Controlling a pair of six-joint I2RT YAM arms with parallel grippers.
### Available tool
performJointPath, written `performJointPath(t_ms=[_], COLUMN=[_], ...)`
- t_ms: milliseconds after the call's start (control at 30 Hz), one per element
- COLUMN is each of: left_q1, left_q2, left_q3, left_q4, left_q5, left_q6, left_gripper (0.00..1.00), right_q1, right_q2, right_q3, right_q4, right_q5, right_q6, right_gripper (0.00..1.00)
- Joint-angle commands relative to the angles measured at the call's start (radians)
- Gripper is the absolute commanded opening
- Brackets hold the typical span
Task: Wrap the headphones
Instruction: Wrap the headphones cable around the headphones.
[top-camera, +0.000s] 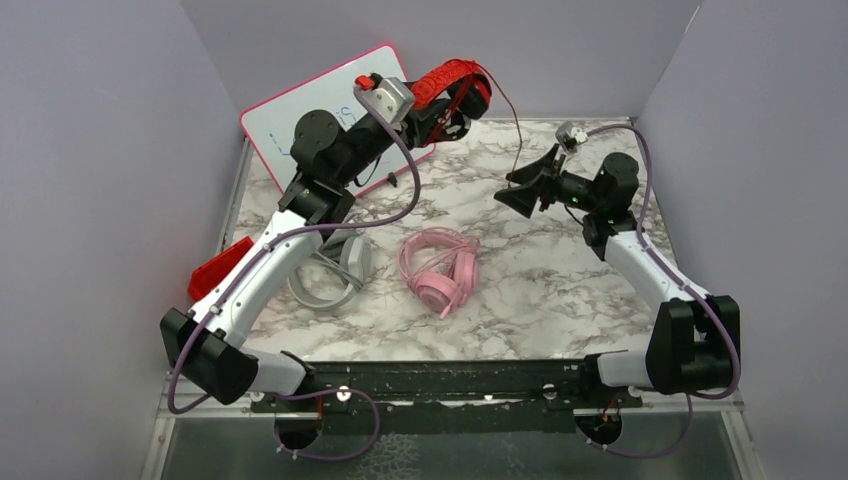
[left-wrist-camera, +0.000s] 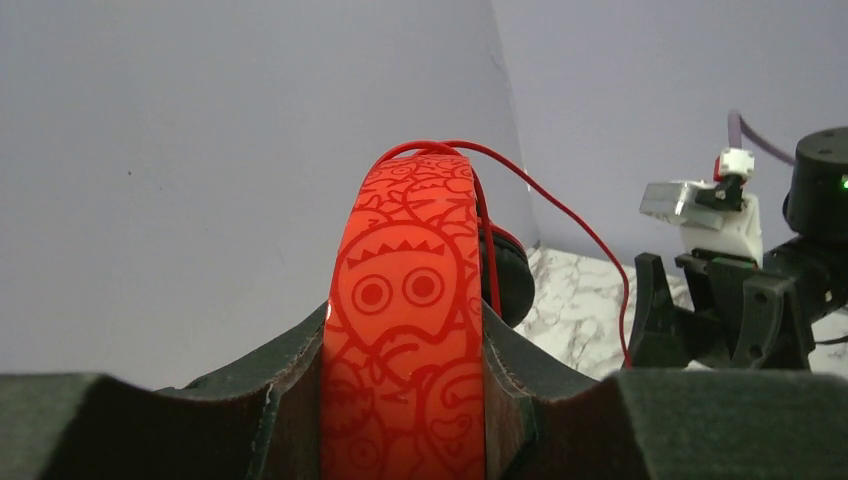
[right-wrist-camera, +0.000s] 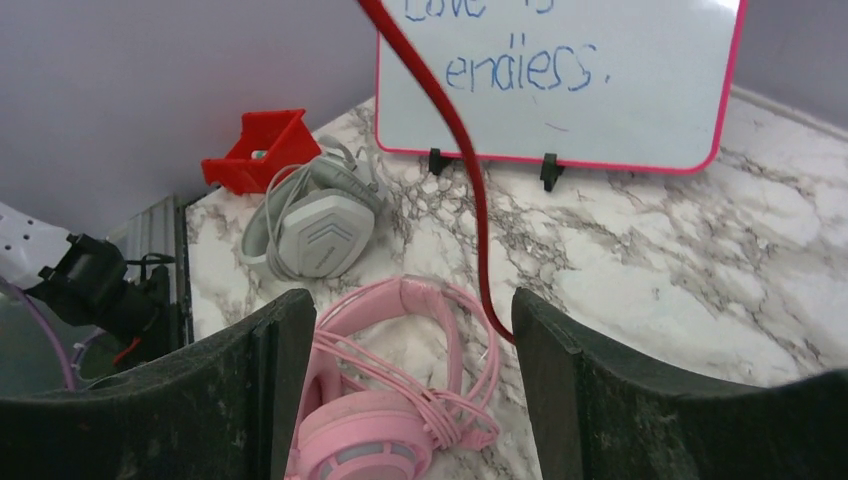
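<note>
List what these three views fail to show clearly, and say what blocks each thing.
Top view: grey headphones, half under the left arm.
Right wrist view: whiteboard, writing cut off by the top edge; pink headphones, lower cup behind the right pincer and bottom edge.
Left wrist view: red headphones, cups mostly behind their band and the left pincer.

The white marble-patterned tabletop (top-camera: 560, 290) is carrying pink padded over-ear headphones (top-camera: 440, 268) at its centre, grey-white over-ear headphones (top-camera: 325, 297) lying toward nine o'clock, and a pink-framed whiteboard (top-camera: 290, 115) standing at eleven o'clock.
</note>
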Motion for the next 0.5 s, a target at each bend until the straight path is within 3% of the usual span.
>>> performJointPath(t_ms=[0, 233, 467], left_q1=[0.004, 0.004, 0.004], left_q2=[-0.059, -0.06, -0.067], left_q3=[0.064, 0.105, 0.12], left_q4=[0.144, 0.166, 0.166], left_q5=[0.039, 0.055, 0.07], left_q6=[-0.108, -0.159, -0.179], left_gripper=[0.0, 0.0, 0.0], right_q1=[0.012, 0.015, 0.018], right_q2=[-0.004, 0.012, 0.046], right_q3=[0.004, 0.065, 0.078], right_q4=[0.175, 0.15, 0.336], right_q5=[-0.056, 0.001, -0.123], right_q6=[-0.046, -0.047, 0.114], right_gripper=[0.76, 0.73, 0.76])
